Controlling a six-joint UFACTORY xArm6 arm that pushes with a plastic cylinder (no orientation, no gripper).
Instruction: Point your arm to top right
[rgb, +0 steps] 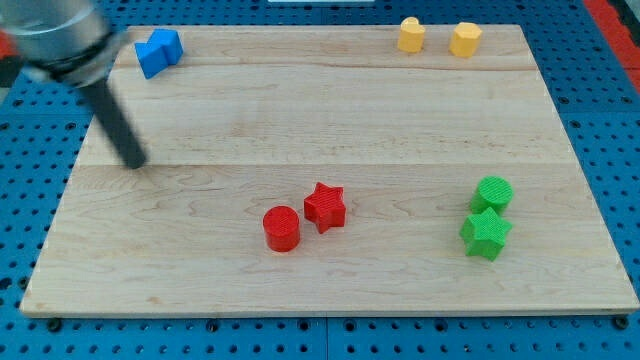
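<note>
Tip at board's left, target corner far across at the view's top right.
My tip (135, 163) sits below the blue blocks (158, 51), touching nothing; no pincer, just a bare rod holding nothing. Risk: a straight sweep to the top right likely ends at the two yellow blocks (411, 35) (464, 39) and could knock them off the wooden board (300, 110).

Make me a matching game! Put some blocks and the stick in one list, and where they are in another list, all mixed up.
Things:
1. blue block
2. red star
3. green star
4. my tip

Places:
A. view's bottom right
B. view's left side, below the blue block
C. view's top left corner
D. bottom middle, beside the red cylinder

Pairs: 1-C, 2-D, 3-A, 4-B
</note>
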